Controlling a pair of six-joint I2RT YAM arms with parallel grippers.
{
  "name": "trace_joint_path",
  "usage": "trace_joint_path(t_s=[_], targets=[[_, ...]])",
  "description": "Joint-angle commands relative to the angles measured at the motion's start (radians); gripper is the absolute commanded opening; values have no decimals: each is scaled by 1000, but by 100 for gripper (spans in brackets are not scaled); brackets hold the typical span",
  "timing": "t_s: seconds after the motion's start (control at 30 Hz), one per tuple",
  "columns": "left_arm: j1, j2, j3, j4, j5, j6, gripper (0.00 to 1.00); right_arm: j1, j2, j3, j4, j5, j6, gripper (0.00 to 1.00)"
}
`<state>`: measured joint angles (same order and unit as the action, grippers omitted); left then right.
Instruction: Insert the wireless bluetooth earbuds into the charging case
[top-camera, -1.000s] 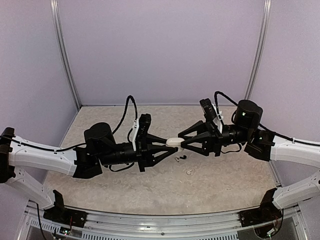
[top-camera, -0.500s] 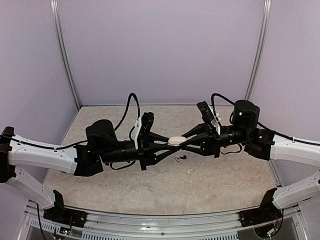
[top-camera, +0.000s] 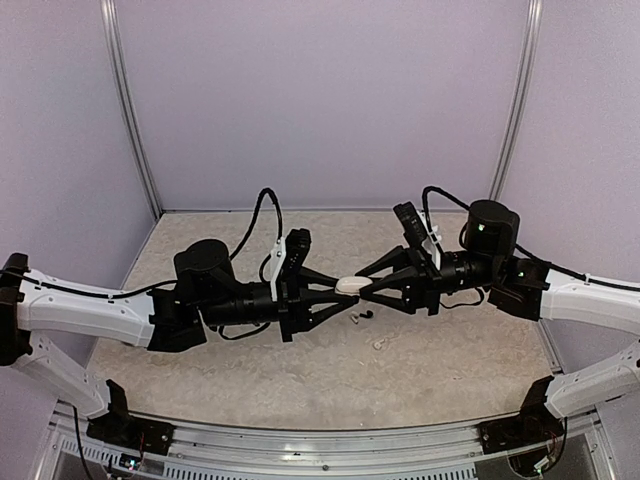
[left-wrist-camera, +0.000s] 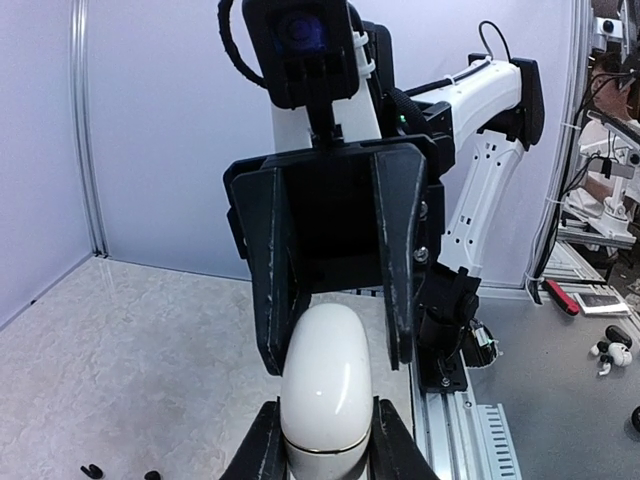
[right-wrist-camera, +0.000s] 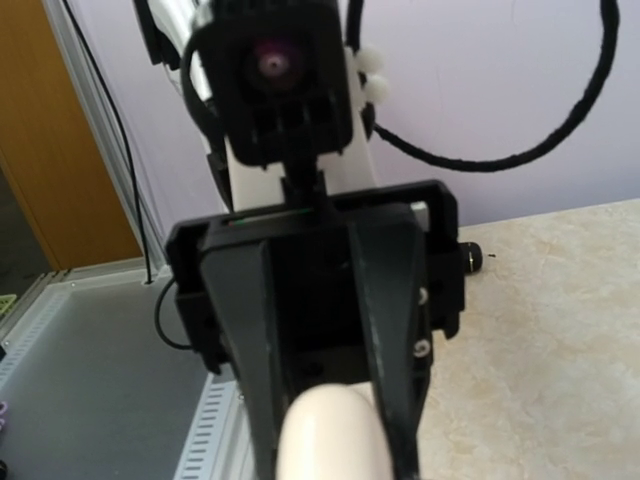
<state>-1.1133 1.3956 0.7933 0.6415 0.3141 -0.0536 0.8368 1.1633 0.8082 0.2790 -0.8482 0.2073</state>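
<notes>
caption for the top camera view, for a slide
Left tool holds the white charging case in mid-air, right tool straddling its other end, earbuds loose on the table below.

Matte pale lilac walls (top-camera: 320, 100) close the space on three sides, with slim silver aluminium posts (top-camera: 130, 110) rising at the two back corners. Below lies a beige, stone-speckled worktop (top-camera: 250, 380), edged at the near side by a ribbed silver metal rail (top-camera: 320, 445). The light is even and diffuse, leaving only faint shadows on the stone pattern. Past the worktop's side, the left wrist view shows a smooth grey surface (left-wrist-camera: 560, 400), and the right wrist view shows an orange-brown panel (right-wrist-camera: 70, 150).
</notes>
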Motion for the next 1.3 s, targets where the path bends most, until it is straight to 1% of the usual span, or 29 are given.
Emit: trace_joint_path(t_s=[0.0, 0.17, 0.23, 0.27, 0.33, 0.37, 0.43, 0.53, 0.73, 0.93, 1.13, 1.27], targets=[[7, -17, 19, -8, 6, 24, 11, 9, -9, 28, 20, -6, 19, 33], [6, -23, 16, -3, 2, 27, 11, 9, 0, 28, 13, -5, 20, 28], [6, -25, 16, -4, 0, 29, 13, 10, 3, 29, 9, -2, 21, 25], [6, -25, 13, -2, -3, 29, 19, 10, 3, 29, 9, -1, 20, 24], [7, -28, 1, 15, -12, 26, 38, 9, 0, 27, 14, 5, 21, 23], [7, -30, -10, 38, -15, 23, 46, 10, -3, 28, 20, 9, 23, 23], [6, -33, -32, 81, -25, 9, 50, 10, -7, 24, 42, 23, 31, 23], [8, -28, -56, 136, -29, -4, 50, 9, -5, 6, 118, 37, 68, 23], [8, 10, -49, 182, -6, -32, 47, 10, 20, -10, 223, 29, 125, 21], [6, 21, -52, 241, -1, -58, 44, 11, 28, -16, 247, 19, 142, 21], [0, 47, -30, 247, 0, -62, 40, 10, 36, -15, 257, 12, 149, 21], [-2, 58, -25, 251, -3, -70, 38, 10, 36, -23, 265, 11, 155, 21]])
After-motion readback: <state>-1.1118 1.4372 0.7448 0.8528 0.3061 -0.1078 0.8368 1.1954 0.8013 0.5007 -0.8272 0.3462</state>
